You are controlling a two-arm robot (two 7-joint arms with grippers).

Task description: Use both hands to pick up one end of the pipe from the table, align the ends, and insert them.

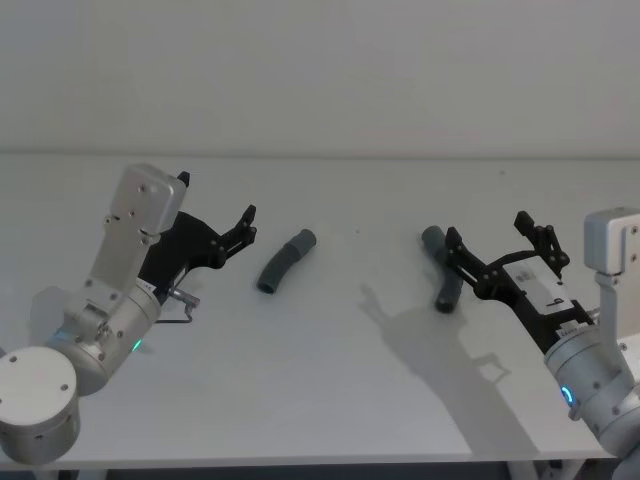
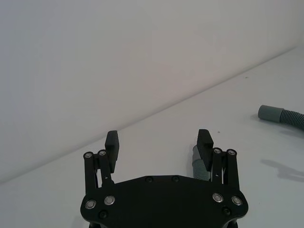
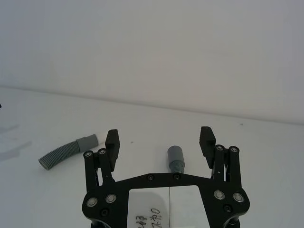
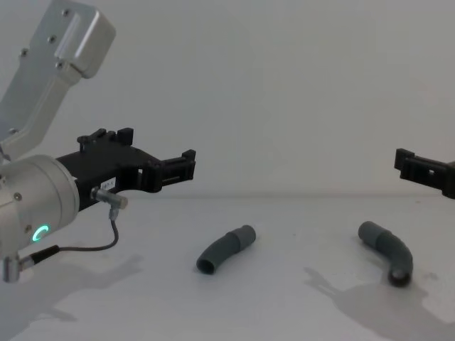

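Head view: nearest is the silver left wrist (image 1: 38,400). The left gripper (image 1: 216,197) is spread, near the left pipe piece (image 1: 285,260), and the right gripper (image 1: 488,228) is spread above the right pipe piece (image 1: 447,292).

Left wrist view: the cuff (image 2: 198,167) lies beside 1 finger, so centring probably comes first.

Right wrist view: the cuff (image 3: 175,156) sits between the 2 fingers, so a straight descent looks enough.

Chest view: both pieces lie on the table (image 4: 298,312), well apart and far from its edges, leaving open room between them.

head: high, looking down | chest: low, side-on | wrists: close, forward | shared: table (image 1: 300,385)
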